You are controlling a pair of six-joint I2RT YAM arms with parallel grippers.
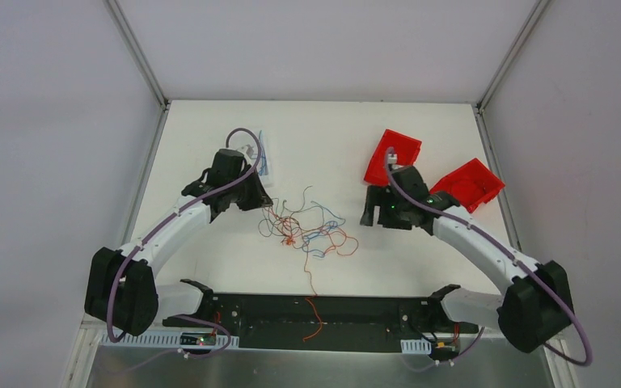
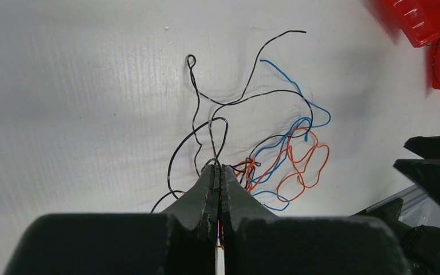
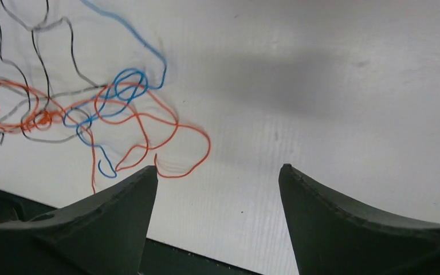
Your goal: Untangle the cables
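The cables [image 1: 311, 230] are a loose tangle of thin black, blue, orange and red wires in the middle of the white table. My left gripper [image 1: 257, 200] is at the tangle's left end. In the left wrist view its jaws [image 2: 219, 167] are shut on a few strands, and black, blue and orange loops [image 2: 286, 154] spread out beyond the tips. My right gripper [image 1: 369, 215] is just right of the tangle. In the right wrist view it [image 3: 217, 172] is open and empty over bare table, with orange and blue loops [image 3: 120, 109] to its left.
Two red bins [image 1: 392, 153] [image 1: 469, 184] sit at the back right, close behind the right arm. A small pale item with wires [image 1: 262, 153] lies behind the left gripper. A black base rail [image 1: 356, 319] runs along the near edge, with a red strand [image 1: 315, 311] lying across it.
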